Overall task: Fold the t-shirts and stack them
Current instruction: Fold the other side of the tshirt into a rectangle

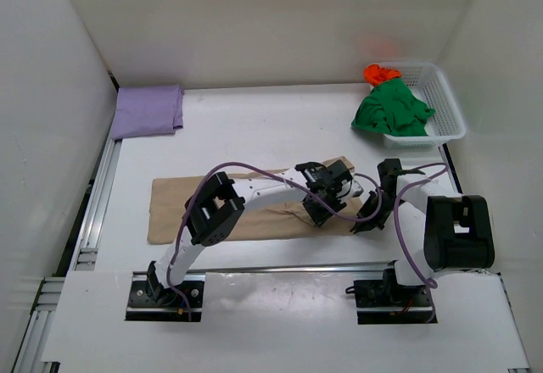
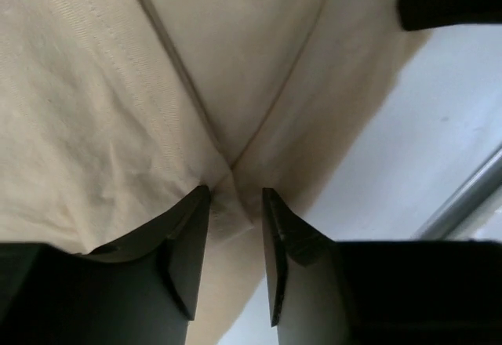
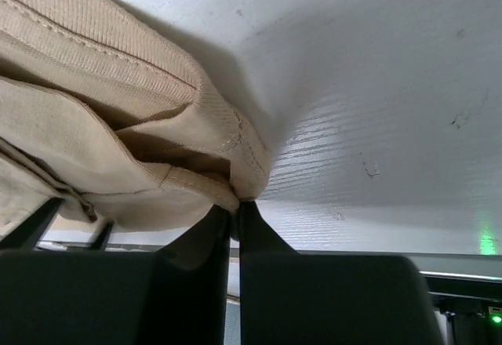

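Right pincer [image 3: 235, 205] pinches beige t-shirt's [image 1: 174, 208] right edge; left pincer [image 2: 235, 194], half spread, straddles a crease [image 2: 226, 161], apparently for folding.

Beige t-shirt [image 1: 178, 208] spread centrally; lilac [image 1: 148, 110] folded; green [image 1: 392, 110], orange [image 1: 379, 73] bunched far-right

Bare table [image 1: 254, 131] beyond beige shirt [image 1: 174, 212]; basket [image 1: 451, 110] blocks far-right corner.
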{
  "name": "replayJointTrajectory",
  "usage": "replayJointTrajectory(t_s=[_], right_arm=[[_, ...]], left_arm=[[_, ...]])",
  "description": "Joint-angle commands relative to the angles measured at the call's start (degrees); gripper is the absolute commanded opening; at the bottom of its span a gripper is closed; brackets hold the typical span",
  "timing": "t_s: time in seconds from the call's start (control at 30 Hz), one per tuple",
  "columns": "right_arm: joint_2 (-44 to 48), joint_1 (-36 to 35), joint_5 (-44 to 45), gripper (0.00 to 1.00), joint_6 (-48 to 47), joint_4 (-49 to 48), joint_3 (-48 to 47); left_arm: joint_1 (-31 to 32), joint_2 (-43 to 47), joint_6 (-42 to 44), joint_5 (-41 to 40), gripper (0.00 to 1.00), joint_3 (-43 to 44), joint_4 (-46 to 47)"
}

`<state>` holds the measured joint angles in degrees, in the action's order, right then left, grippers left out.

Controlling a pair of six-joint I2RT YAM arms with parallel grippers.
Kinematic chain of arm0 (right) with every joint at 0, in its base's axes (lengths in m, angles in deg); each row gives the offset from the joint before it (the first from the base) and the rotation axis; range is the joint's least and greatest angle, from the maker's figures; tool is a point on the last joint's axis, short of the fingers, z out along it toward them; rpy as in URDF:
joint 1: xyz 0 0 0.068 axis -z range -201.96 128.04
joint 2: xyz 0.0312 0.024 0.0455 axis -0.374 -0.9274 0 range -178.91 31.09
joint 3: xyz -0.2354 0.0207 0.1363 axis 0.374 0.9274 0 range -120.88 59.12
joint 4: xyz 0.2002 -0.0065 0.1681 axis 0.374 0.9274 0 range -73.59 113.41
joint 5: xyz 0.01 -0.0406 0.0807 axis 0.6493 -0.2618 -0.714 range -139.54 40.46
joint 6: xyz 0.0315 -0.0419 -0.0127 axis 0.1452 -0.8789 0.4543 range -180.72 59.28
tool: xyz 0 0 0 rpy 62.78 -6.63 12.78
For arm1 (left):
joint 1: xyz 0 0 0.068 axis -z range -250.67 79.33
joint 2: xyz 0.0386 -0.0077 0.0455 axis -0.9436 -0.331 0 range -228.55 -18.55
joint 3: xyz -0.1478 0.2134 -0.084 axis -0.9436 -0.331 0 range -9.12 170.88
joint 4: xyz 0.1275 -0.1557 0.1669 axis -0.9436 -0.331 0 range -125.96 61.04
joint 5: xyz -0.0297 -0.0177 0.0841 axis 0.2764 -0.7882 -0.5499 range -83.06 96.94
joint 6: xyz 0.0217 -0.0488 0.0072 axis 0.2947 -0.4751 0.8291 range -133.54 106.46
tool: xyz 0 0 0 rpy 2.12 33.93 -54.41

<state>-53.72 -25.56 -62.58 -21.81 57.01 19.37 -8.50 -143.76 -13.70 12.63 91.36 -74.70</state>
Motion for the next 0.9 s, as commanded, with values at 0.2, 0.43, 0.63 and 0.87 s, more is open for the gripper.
replayJointTrajectory(t_s=[0.2, 0.43, 0.63, 0.87], right_arm=[[0.7, 1.0, 2.3, 0.00, -1.8, -1.7, 1.1], [1.3, 1.0, 2.3, 0.00, -2.4, -2.2, 1.6], [1.3, 1.0, 2.3, 0.00, -2.4, -2.2, 1.6], [0.8, 1.0, 2.3, 0.00, -2.4, -2.2, 1.6]], left_arm=[[0.1, -0.4, 0.2, -7.8, 0.35, 1.3, 0.9], [0.1, 2.1, 0.2, -9.8, 0.10, 1.3, 0.9], [-7.2, 3.6, 0.2, -7.1, 0.10, 3.6, 0.9], [-12.9, 2.5, 0.2, -6.6, 0.10, 4.1, 0.9]])
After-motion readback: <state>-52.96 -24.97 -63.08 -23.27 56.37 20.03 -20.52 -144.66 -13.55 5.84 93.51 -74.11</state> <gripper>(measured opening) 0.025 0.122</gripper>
